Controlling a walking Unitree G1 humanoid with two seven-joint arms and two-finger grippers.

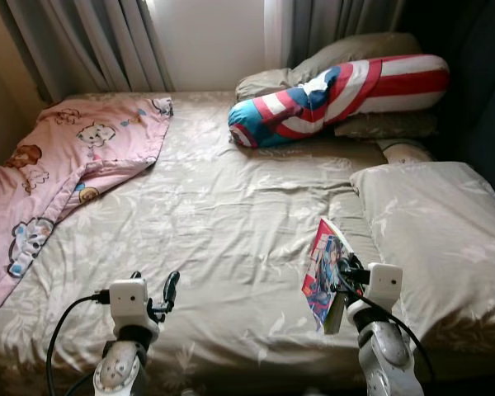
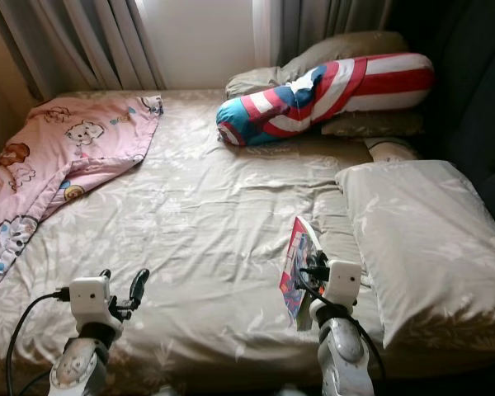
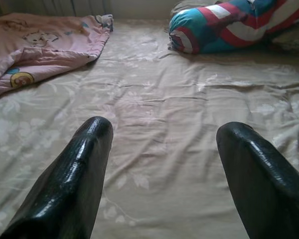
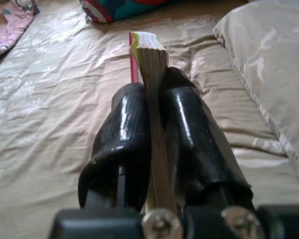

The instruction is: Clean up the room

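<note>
My right gripper (image 1: pixel 346 276) is shut on a colourful comic book (image 1: pixel 321 268), held upright on its edge above the beige bedsheet (image 1: pixel 231 223) at the near right. In the right wrist view the book's page edges (image 4: pixel 152 64) stand clamped between both black fingers (image 4: pixel 127 124). My left gripper (image 1: pixel 161 293) hovers open over the near left of the bed, with nothing between its fingers (image 3: pixel 79 169).
A pink cartoon blanket (image 1: pixel 58 165) lies crumpled at the bed's left. A red, white and blue bolster (image 1: pixel 338 95) rests at the head with beige pillows (image 1: pixel 355 54) behind it. A large beige pillow (image 1: pixel 437 231) lies at the right. Curtains (image 1: pixel 91 41) hang behind.
</note>
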